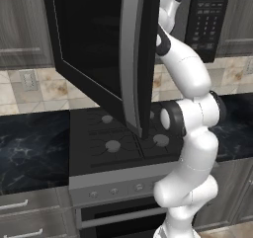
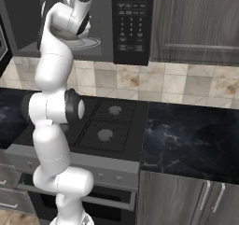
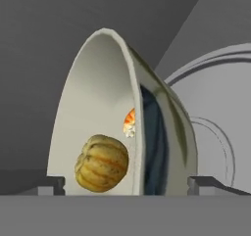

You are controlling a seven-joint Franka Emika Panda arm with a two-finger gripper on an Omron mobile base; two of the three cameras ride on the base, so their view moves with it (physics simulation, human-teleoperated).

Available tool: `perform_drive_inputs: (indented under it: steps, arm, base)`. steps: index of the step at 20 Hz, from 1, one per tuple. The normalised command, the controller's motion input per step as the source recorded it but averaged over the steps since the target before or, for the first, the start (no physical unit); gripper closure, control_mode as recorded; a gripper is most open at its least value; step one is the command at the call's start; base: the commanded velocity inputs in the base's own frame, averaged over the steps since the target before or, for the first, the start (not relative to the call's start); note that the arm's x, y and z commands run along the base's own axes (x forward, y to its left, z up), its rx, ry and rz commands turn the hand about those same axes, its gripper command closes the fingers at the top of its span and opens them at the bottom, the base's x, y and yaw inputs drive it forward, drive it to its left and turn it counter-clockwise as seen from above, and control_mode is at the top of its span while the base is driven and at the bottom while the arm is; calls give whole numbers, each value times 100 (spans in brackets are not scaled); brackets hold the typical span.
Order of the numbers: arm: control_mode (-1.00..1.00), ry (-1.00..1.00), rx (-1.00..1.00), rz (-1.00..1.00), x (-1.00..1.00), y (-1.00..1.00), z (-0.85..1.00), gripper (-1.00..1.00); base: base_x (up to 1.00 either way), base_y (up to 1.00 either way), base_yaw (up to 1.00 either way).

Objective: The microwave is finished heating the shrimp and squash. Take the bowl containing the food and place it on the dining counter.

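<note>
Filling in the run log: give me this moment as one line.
stage: reach into microwave | door: open | gripper: open, straddling bowl rim | bowl: squash, shrimp inside | held: nothing yet

Bowl (image 3: 98, 107) on microwave (image 2: 107, 23) turntable (image 3: 215, 132).

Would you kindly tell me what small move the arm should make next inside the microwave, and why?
Probably close the tool on the bowl rim. In the hand view its open fingertips stand on either side of the rim, with the squash and shrimp inside, so the grip seems lined up but not yet taken.
</note>
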Motion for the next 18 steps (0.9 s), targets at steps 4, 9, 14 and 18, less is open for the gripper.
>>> perform_drive_inputs:
  steps: [4,9,14,18]
  arm:
    - [-100,0,0,0,1,0,-12,100]
    - [-100,0,0,0,0,0,-14,100]
    - [-100,0,0,0,0,0,0,100]
    - [-100,0,0,0,0,0,0,100]
  base:
    - [0,0,0]
    - [0,0,0]
    - [0,0,0]
    - [0,0,0]
